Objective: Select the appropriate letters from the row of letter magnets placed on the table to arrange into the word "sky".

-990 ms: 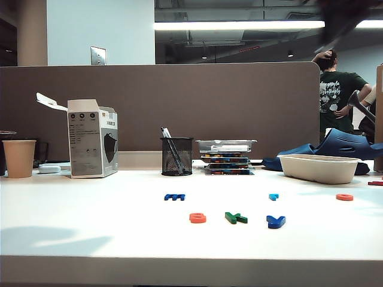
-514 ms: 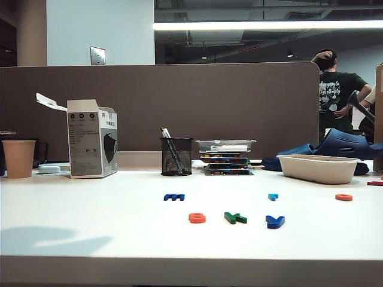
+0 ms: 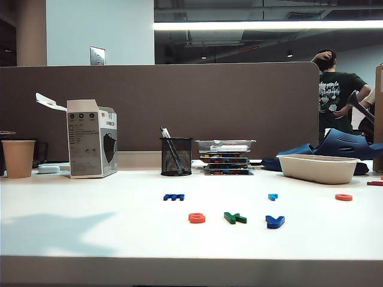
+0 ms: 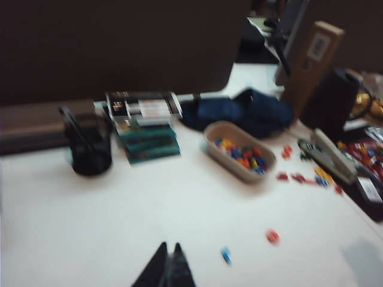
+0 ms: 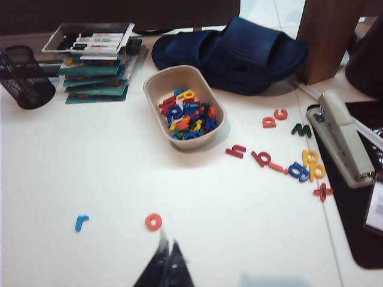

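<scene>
We've got both grippers up off the wide white tabletop (image 3: 90,233), left gripper (image 4: 168,265) and right gripper (image 5: 167,259) each pinched shut on nothing, with the orange-red rounded, green angular and dark-blue Y-shaped plastic letter magnets (image 3: 235,218) lying side by side well below them.

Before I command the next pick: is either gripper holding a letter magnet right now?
No. The left gripper and right gripper are both shut on nothing, above the table.

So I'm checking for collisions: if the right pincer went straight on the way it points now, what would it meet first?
Probably the small orange-red ring-shaped plastic letter magnet, just ahead of the shut right pincer; beyond it, bare white tabletop. Depth is unclear.
</scene>
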### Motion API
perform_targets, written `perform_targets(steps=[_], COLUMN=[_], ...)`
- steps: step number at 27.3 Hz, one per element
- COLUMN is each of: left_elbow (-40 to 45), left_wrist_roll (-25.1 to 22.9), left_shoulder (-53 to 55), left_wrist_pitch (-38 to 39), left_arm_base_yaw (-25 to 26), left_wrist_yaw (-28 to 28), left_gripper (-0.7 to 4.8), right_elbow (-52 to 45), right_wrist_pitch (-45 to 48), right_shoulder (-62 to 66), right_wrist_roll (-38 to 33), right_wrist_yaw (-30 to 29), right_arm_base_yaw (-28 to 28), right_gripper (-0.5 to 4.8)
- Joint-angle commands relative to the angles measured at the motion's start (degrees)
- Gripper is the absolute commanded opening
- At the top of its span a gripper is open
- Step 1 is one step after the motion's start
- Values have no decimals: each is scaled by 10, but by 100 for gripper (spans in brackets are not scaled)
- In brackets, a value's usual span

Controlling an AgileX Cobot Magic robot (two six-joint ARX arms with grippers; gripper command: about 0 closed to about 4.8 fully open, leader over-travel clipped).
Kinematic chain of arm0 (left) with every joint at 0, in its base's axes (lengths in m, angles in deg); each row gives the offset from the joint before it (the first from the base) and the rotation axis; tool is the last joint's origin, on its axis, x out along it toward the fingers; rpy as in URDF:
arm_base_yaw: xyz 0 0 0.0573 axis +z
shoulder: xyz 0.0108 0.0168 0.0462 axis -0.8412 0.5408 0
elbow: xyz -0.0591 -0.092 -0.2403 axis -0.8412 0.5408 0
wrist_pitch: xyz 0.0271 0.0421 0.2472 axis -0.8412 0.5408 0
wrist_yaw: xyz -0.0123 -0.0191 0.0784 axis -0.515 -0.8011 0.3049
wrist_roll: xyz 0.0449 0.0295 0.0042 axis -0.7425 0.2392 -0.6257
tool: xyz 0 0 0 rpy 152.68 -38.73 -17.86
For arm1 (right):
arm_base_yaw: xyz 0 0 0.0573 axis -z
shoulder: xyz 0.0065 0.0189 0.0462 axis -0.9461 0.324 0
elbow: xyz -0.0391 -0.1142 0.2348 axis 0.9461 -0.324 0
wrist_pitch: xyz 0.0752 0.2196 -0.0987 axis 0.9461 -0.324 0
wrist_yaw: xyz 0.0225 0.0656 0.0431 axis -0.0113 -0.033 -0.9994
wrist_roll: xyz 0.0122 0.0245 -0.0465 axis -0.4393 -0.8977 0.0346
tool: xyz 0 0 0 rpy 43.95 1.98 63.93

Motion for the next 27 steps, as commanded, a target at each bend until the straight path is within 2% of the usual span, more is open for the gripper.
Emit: perform_targets(steps=[1, 5, 8, 14, 16, 19, 22, 24, 27], left_elbow=[-30, -61, -73, -74, -68, -37, 21, 73, 137], left_wrist_roll=[-83, -148, -169, -171, -154, -157, -157, -151, -145], left_shoulder=[-3, -5, -16, -54, -73, -121, -191, -249, -330], left_wrist_pitch=[-45, -48, -48, -15, 4, 7, 9, 9, 11], left_arm_base_yaw=[123, 240, 326, 506, 541, 556, 529, 509, 499], left_wrist_yaw=[-82, -99, -119, -192, -197, -197, -197, -197, -197], left_gripper=[-5, -5, -5, -5, -5, -5, -5, -5, -5], right_elbow=[-50, -94, -127, -182, -200, -223, -244, -263, -291], right_wrist_pitch=[18, 32, 39, 39, 40, 37, 38, 39, 48], right_shoulder=[-63, -123, -174, -270, -301, -340, -370, -389, -418], right_wrist_roll=[-2, -2, -14, -29, -30, -31, -31, -31, -31], right_wrist_yaw=[-1, -1, -1, -1, -5, 1, 1, 26, 25], right_arm_base_yaw=[1, 1, 0, 0, 0, -8, -32, -46, -67], right_gripper=[-8, -8, -8, -8, -8, -8, -8, -8, -8])
